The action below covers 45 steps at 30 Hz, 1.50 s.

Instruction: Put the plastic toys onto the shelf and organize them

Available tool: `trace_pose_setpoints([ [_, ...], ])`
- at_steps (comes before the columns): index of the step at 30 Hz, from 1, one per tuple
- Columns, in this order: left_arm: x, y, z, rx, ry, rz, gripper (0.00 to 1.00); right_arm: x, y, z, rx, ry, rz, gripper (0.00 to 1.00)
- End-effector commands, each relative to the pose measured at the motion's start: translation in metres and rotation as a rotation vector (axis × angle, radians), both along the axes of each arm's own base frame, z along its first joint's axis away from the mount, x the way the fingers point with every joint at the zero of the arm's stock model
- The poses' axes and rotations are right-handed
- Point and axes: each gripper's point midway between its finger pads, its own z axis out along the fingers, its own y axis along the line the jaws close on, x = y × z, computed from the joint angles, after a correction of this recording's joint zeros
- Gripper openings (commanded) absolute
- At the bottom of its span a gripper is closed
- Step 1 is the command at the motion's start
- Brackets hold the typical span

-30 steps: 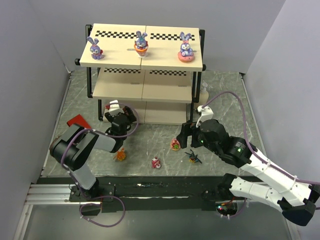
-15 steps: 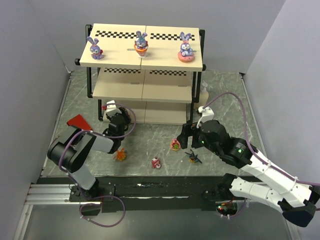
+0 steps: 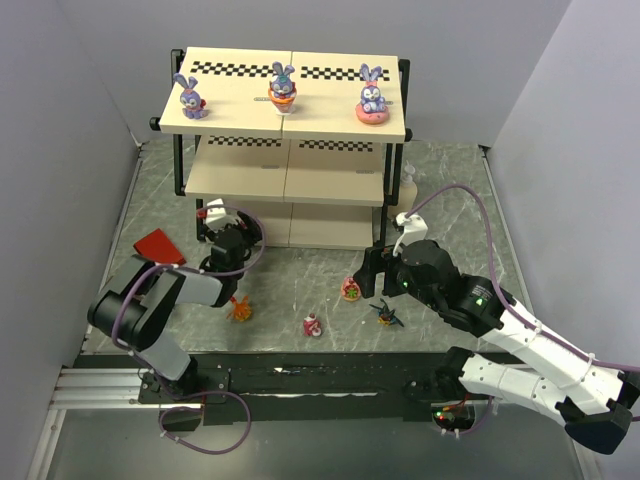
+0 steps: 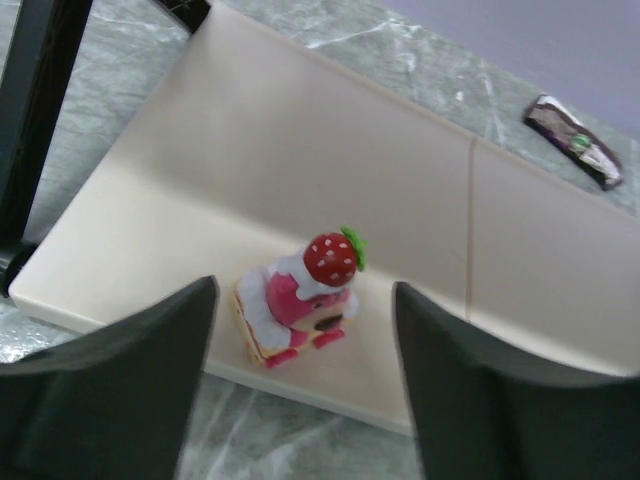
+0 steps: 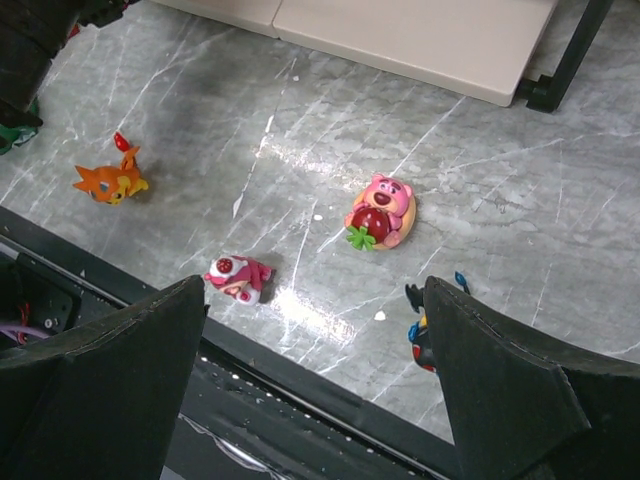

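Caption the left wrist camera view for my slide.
Left gripper open, fingers flanking a strawberry-topped pink toy on the cream shelf board.

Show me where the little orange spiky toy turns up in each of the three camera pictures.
Top external: the orange spiky toy sits lower left of centre.
Left wrist: not in it. A strawberry-topped pink toy shows there.
Right wrist: it is at the far left, a little above mid-height.
Shared landmark: the shelf's cream bottom board, seen in the top external view, the left wrist view and the right wrist view.
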Motion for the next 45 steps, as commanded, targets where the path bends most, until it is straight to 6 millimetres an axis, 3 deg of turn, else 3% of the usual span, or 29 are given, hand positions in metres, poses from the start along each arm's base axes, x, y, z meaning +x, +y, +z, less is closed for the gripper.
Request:
trace_pose_setpoints([
  [1,-0.007,-0.006,0.019,-0.073,-0.042,-0.041,0.84,0.004,0.004,0.003,0.034,-0.01,-0.009,0.96],
  [4,-0.013,-0.01,0.019,-0.106,-0.02,-0.058,0.84,0.003,0.003,0.002,0.033,-0.008,-0.009,0.96],
  [8,-0.023,-0.015,0.013,-0.176,0.036,-0.077,0.75,0.002,0.003,0.002,0.043,-0.01,-0.008,0.96],
  [11,-0.029,-0.02,0.009,-0.216,0.087,-0.1,0.57,0.001,0.002,0.001,0.045,-0.01,-0.009,0.96],
  [15,-0.035,-0.02,0.006,-0.247,0.136,-0.106,0.23,0.001,0.001,0.001,0.052,-0.013,-0.012,0.96],
  [18,-0.037,-0.021,0.006,-0.267,0.159,-0.115,0.06,0.001,0.001,-0.001,0.052,-0.011,-0.011,0.96],
  [20,-0.035,-0.025,0.006,-0.288,0.169,-0.134,0.01,0.001,0.002,-0.001,0.055,-0.01,-0.011,0.96],
  [30,-0.015,-0.025,-0.019,-0.376,0.236,-0.155,0.01,0.001,-0.001,-0.003,0.049,-0.009,-0.02,0.95],
  [45,0.001,-0.001,-0.02,-0.424,0.211,-0.084,0.01,0.004,-0.004,-0.004,0.036,-0.011,-0.036,0.95],
])
